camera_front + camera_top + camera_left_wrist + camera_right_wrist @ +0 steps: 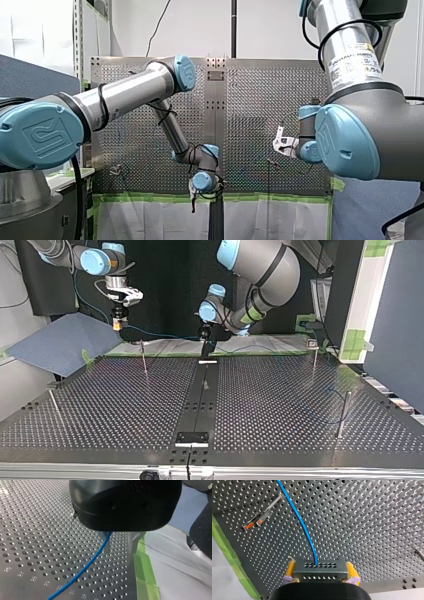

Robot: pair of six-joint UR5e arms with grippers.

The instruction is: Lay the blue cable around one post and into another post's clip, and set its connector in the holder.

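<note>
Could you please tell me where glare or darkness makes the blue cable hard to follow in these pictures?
Top view: the blue cable is thin against the dark backdrop, easily lost. Left wrist view: the perforated table glares at its far corner, yet the cable stands out ahead of my left tool. Right wrist view: even light, cable clear leaving the connector.

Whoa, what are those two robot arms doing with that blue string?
They are handling a blue cable. On my right gripper, the yellow-padded fingers are clamped on the metal connector at the cable's end, held up above the perforated table. From there the cable runs across to my left gripper, low near the table's edge. The connector is not in its holder yet.
</note>
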